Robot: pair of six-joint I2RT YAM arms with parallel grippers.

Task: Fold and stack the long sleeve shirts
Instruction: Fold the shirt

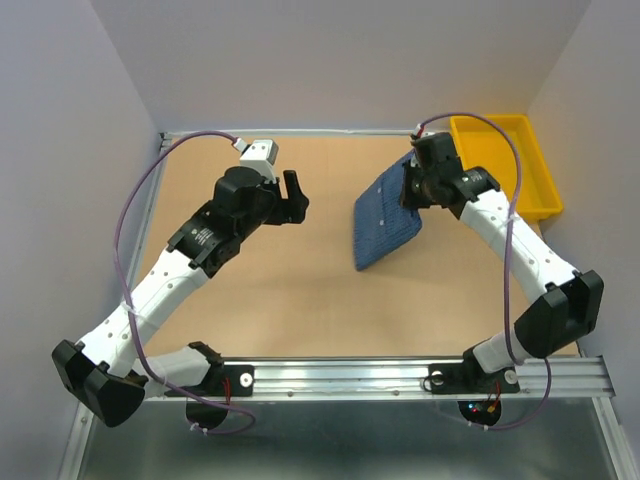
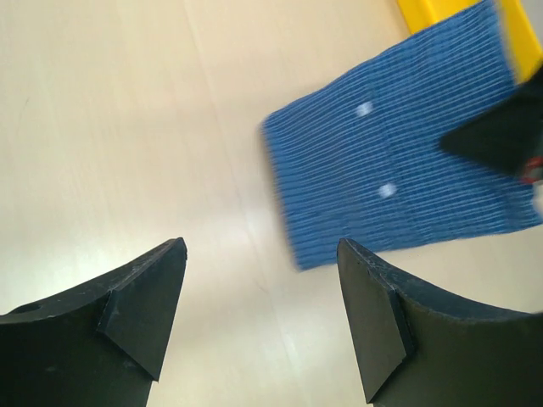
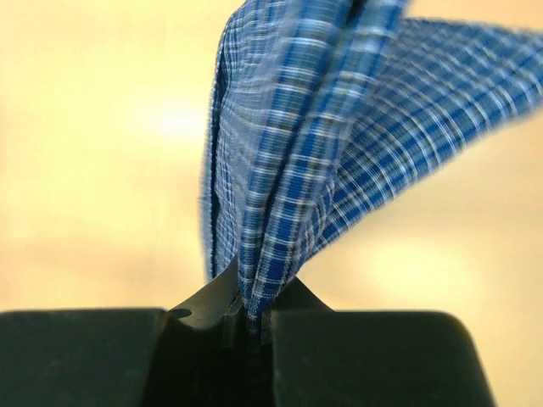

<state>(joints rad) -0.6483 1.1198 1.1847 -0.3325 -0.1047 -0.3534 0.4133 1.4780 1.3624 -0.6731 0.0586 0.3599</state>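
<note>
Closest to the lens, in the right wrist view, the right gripper [image 3: 254, 320] has its two black fingers [image 3: 365, 356] pressed together, and they pinch a bunch of folded edges of the blue button-up shirt of fine dark-and-light check cloth [image 3: 288, 170]. The cloth rises from the jaws and spreads toward the upper right of that frame.

In the top view the shirt is a folded rectangle at the upper right of centre. Its upper right edge is in the right gripper, and its lower corner points down to the middle of the frame. I cannot tell if that corner touches the surface. Two small white buttons [image 2: 365, 108] show on it in the left wrist view.

At the upper left of centre in the top view, the left gripper [image 1: 293, 197] has its jaws spread apart with nothing between them, well apart from the shirt.

The surface is a light brown wooden table [image 1: 300, 300] with a thin metal frame. Plain pale grey walls [image 1: 60, 120] close it on three sides. A yellow plastic bin [image 1: 535, 185] stands at the upper right corner. A silver aluminium rail [image 1: 380, 377] runs along the bottom of the frame and carries both arm bases. Thin purple cables [image 1: 130, 200] loop along each arm.

Small marks on the black housing of the left arm are too small to read.
</note>
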